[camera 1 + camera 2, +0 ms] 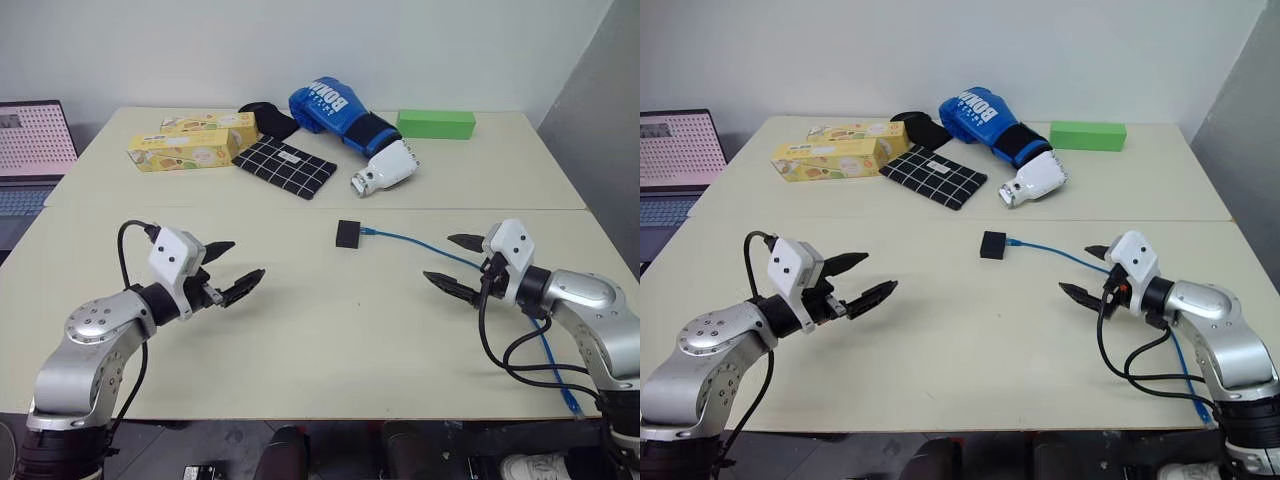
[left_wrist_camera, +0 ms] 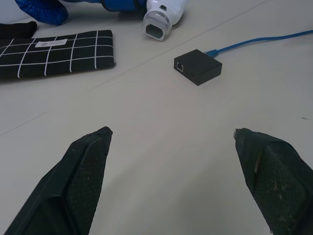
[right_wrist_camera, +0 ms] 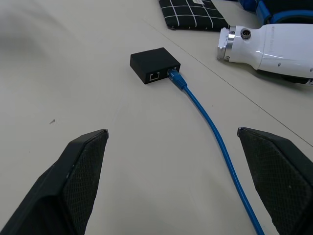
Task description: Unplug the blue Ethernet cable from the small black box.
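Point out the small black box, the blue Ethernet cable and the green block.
small black box (image 3: 154,63), right wrist view, top face.
blue Ethernet cable (image 3: 215,132), right wrist view, mid-run of the cord on the table.
green block (image 1: 435,124), left eye view, front face.
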`<state>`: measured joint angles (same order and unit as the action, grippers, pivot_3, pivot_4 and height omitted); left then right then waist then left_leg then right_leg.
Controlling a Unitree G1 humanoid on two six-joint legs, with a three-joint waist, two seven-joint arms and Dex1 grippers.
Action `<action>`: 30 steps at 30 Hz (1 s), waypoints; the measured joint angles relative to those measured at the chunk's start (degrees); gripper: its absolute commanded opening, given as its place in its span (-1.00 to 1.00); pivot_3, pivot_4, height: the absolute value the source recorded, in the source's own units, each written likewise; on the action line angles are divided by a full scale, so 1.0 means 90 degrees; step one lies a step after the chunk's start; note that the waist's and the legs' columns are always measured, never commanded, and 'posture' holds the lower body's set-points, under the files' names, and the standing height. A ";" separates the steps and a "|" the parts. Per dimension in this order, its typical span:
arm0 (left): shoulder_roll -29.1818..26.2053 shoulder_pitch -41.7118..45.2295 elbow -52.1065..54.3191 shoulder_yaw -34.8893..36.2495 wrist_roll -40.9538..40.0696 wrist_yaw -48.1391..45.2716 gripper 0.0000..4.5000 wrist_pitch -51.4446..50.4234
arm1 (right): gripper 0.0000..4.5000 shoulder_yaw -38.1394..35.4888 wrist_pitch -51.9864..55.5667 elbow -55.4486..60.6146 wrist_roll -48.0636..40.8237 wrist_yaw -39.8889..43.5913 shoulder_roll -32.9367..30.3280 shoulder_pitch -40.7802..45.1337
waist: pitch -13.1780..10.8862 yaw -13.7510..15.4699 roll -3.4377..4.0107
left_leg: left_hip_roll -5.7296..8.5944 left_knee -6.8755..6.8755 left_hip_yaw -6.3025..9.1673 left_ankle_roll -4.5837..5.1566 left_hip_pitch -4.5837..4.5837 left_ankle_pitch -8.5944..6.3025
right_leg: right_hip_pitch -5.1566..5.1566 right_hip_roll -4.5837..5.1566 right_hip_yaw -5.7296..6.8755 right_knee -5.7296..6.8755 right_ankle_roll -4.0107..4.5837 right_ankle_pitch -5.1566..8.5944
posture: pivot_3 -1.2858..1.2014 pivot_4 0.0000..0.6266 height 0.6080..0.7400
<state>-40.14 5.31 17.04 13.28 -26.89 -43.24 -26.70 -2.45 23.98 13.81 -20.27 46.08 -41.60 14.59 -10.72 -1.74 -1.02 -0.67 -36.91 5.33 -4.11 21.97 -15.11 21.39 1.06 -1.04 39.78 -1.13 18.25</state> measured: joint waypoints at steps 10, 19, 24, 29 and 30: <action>0.0034 -0.0096 -0.0004 -0.0001 -0.0001 -0.0137 0.90 0.0095 | 1.00 0.0000 0.0022 0.0033 -0.0002 0.0010 0.0000 -0.0005 | 0.0000 0.0003 0.0000 | 0.0000 0.0000 0.0001 0.0000 0.0000 0.0000 | 0.0000 0.0000 0.0000 0.0000 0.0000 0.0000 | 0.03 -0.52 1.00; 0.0034 -0.0140 0.0049 -0.0006 -0.0230 -0.0202 0.90 -0.0154 | 1.00 0.0008 0.0022 0.0004 0.0002 0.0010 0.0017 -0.0004 | 0.0000 0.0004 0.0000 | -0.0001 0.0000 0.0001 0.0000 0.0001 0.0000 | 0.0000 0.0000 0.0000 0.0000 0.0000 0.0000 | 0.03 -0.52 1.00; -0.0060 -0.0133 0.0141 -0.0005 -0.0696 -0.0577 0.90 -0.0449 | 1.00 0.0053 0.0022 -0.0064 0.0015 0.0005 0.0072 0.0034 | 0.0000 0.0001 0.0000 | 0.0000 0.0000 0.0000 0.0000 0.0000 0.0000 | 0.0000 0.0000 0.0000 0.0000 0.0000 0.0000 | 0.03 -0.52 1.00; -0.0473 -0.0107 0.0248 -0.0121 -0.0657 -0.1031 0.90 -0.0359 | 1.00 0.0369 -0.0009 -0.0422 0.0279 0.0001 0.0280 0.0378 | 0.0000 -0.0010 0.0000 | 0.0003 0.0000 -0.0003 0.0000 -0.0003 0.0000 | 0.0001 -0.0002 -0.0001 0.0000 0.0000 0.0000 | 0.03 -0.52 1.00; -0.0579 -0.0108 0.0293 -0.0192 -0.0620 -0.1162 0.90 -0.0310 | 1.00 0.0469 -0.0017 -0.0626 0.0370 0.0002 0.0405 0.0558 | 0.0000 -0.0015 0.0001 | 0.0003 0.0000 -0.0006 0.0000 -0.0004 0.0000 | 0.0001 -0.0002 -0.0004 0.0001 0.0000 0.0000 | 0.03 -0.52 1.00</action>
<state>-45.36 4.33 19.68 11.54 -32.47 -53.70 -29.49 1.77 23.82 8.17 -16.93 46.10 -37.96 19.61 -10.72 -1.88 -1.02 -0.64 -36.91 5.28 -4.12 21.93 -15.11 21.40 1.04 -1.07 39.80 -1.13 18.25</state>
